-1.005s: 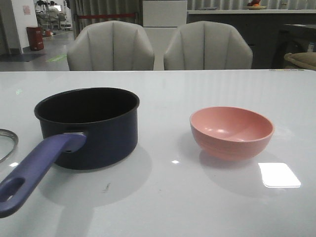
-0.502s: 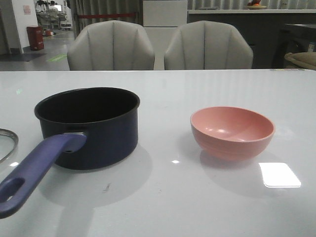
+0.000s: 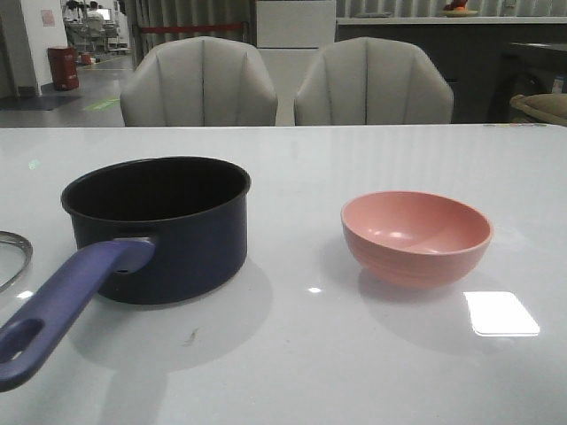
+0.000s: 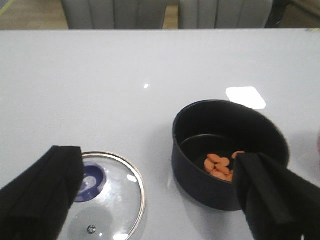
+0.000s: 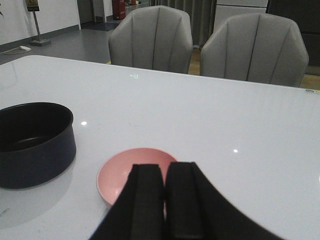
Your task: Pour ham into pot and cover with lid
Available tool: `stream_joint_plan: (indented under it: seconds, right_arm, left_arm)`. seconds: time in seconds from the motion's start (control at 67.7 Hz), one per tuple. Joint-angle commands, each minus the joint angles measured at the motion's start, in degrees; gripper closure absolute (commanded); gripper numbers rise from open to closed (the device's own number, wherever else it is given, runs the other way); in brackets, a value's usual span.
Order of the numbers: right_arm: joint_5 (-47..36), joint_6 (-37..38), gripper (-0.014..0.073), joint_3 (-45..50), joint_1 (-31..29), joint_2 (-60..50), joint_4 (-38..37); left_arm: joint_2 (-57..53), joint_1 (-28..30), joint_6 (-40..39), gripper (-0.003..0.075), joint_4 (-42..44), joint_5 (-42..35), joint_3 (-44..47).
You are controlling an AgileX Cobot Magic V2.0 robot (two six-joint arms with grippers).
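Note:
The dark navy pot stands left of centre on the white table, its purplish-blue handle pointing toward me. In the left wrist view, orange-pink ham chunks lie on the bottom of the pot. The clear glass lid lies flat on the table beside the pot, with its dark blue knob showing. Only an arc of the lid's rim shows in the front view. My left gripper hovers wide open over the gap between lid and pot. My right gripper is shut and empty, above the near side of the pink bowl.
The pink bowl sits empty at the right of the table. Two grey chairs stand behind the far edge. A bright light reflection lies on the table near the bowl.

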Motion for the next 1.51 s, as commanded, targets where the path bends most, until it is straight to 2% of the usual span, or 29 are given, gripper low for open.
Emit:
stream_joint_plan:
  seconds: [0.0, 0.177, 0.325, 0.665, 0.975, 1.344, 1.418, 1.492]
  right_arm:
    - [-3.93, -0.02, 0.0424, -1.71, -0.08, 0.34, 0.41]
    - [-3.93, -0.02, 0.0424, -1.71, -0.08, 0.34, 0.41]
    - [-3.93, -0.02, 0.0424, -1.71, -0.08, 0.34, 0.41]
    - [-3.93, -0.02, 0.0424, -1.71, -0.08, 0.34, 0.41]
    - [-3.93, -0.02, 0.0424, -1.71, -0.08, 0.34, 0.41]
    - [-3.93, -0.02, 0.0424, -1.71, -0.08, 0.34, 0.41]
    - [-3.93, -0.02, 0.0424, -1.71, -0.08, 0.34, 0.41]
    - [-3.93, -0.02, 0.0424, -1.71, -0.08, 0.34, 0.41]
  left_arm:
    - [7.66, 2.91, -0.61, 0.0061, -0.04, -1.50, -4.70]
    - [21.68, 8.78, -0.61, 0.0061, -1.91, 8.07, -12.79]
    - [31.95, 11.88, -0.61, 0.0061, -1.72, 12.35, -18.62]
    - [53.21, 13.08, -0.61, 0.0061, 0.98, 25.56, -33.68]
    - [63.38, 13.08, -0.61, 0.0061, 1.32, 29.95, -42.30]
    - [70.26, 13.08, -0.61, 0.0067, 0.82, 32.83, -45.67]
    - [70.84, 13.08, -0.61, 0.0108, 0.82, 33.22, -45.67]
    - [71.59, 13.08, -0.61, 0.0188, 0.82, 34.33, -45.79]
